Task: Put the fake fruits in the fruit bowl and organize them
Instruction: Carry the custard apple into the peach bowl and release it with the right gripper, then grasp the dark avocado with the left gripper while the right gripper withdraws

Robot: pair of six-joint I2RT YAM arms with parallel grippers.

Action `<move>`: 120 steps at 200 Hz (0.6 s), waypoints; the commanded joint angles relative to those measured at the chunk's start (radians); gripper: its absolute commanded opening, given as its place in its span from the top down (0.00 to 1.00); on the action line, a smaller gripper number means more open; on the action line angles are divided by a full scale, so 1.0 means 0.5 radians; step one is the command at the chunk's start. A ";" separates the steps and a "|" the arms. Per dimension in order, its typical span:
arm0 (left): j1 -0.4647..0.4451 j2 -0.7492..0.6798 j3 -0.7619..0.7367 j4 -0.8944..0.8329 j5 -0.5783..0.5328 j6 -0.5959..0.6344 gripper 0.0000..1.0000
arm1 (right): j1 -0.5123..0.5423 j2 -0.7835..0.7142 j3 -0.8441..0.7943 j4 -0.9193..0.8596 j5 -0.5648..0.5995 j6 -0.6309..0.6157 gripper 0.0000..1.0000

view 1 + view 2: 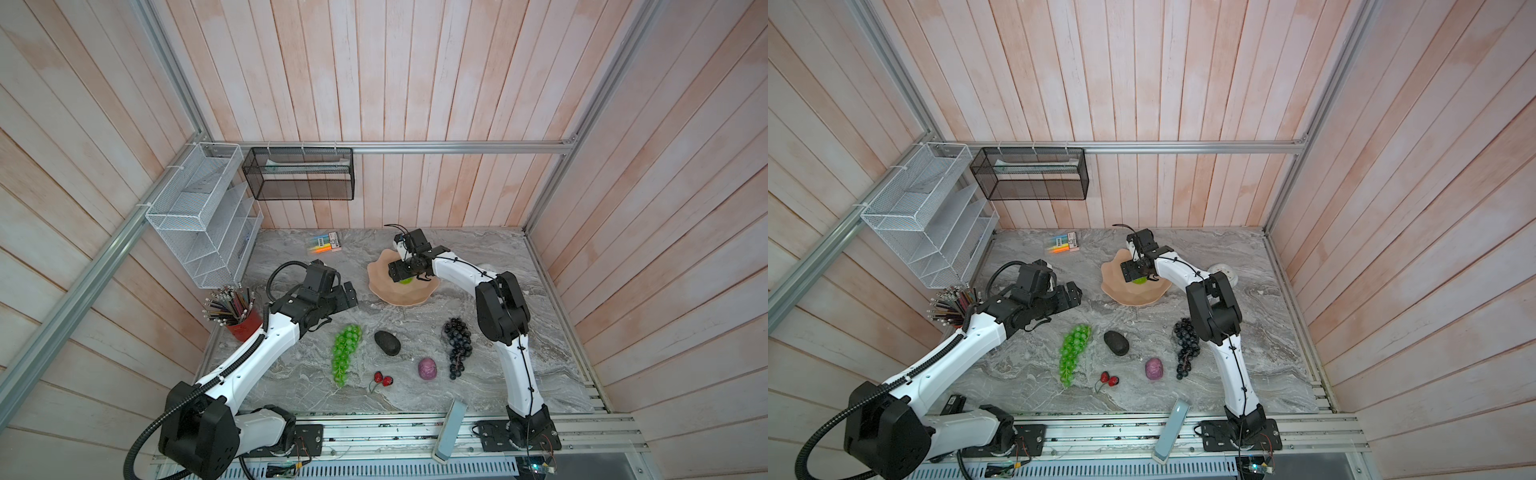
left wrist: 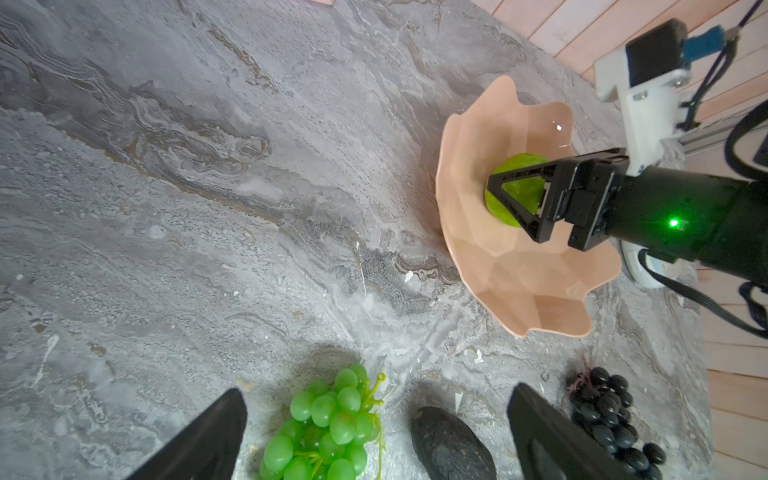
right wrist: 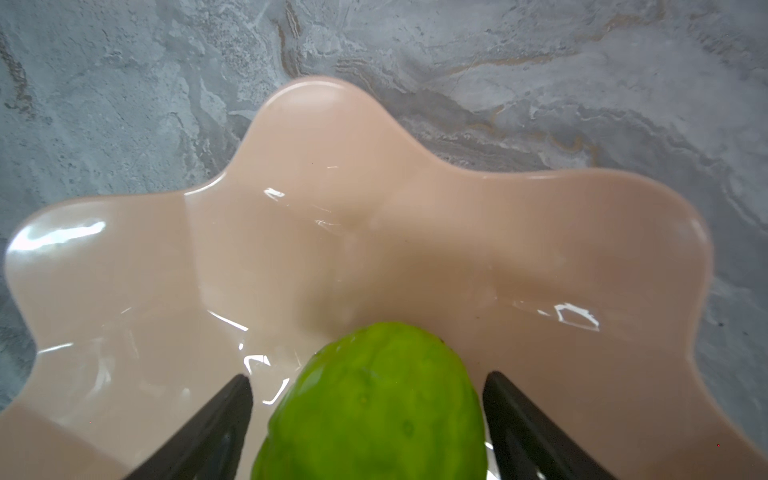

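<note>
Fruit bowl [image 1: 399,297]: peach-pink with a scalloped rim, standing toward the back of the grey marbled table [image 1: 299,374], near the centre in both top views. Bright green bumpy ball [image 3: 374,407]: lying inside the bowl. Right gripper [image 3: 368,376]: lowered into the bowl, fingers spread to either side of the ball. A strip of bowl shows between one finger and the fruit; contact on the other side cannot be told. Left gripper [image 2: 378,392]: fingers wide apart with nothing between them, hovering over the table left of the bowl and behind the green grape bunch [image 1: 345,353]. Loose on the table in front of the bowl, all well apart from it: the green grape bunch; black oval [image 1: 387,343] just beside it; dark purple grape bunch [image 1: 457,345] near the right arm; small purple ball [image 1: 428,369]; red cherry pair [image 1: 383,379] nearest the front edge. Pencil cup [image 1: 243,324]: at the left table edge. Small white clock [image 1: 1223,272]: behind the right arm, near the bowl.
</note>
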 commanded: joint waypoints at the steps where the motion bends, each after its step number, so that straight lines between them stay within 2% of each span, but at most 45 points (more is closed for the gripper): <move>1: 0.005 0.062 0.100 -0.062 0.169 0.041 0.00 | -0.005 -0.163 0.057 -0.072 0.132 -0.065 0.11; 25: -0.025 0.136 0.198 -0.123 0.304 0.052 0.00 | -0.005 -0.284 0.037 -0.132 0.224 -0.087 0.11; 43: -0.069 0.199 0.271 -0.180 0.378 0.057 0.00 | -0.005 -0.446 -0.098 -0.105 0.242 -0.081 0.11; 75: -0.219 0.350 0.372 -0.257 0.480 -0.029 0.03 | -0.007 -0.855 -0.570 0.084 0.175 0.010 0.11; 120: -0.513 0.554 0.425 -0.332 0.475 -0.203 0.07 | -0.027 -1.386 -1.293 0.432 0.130 0.185 0.12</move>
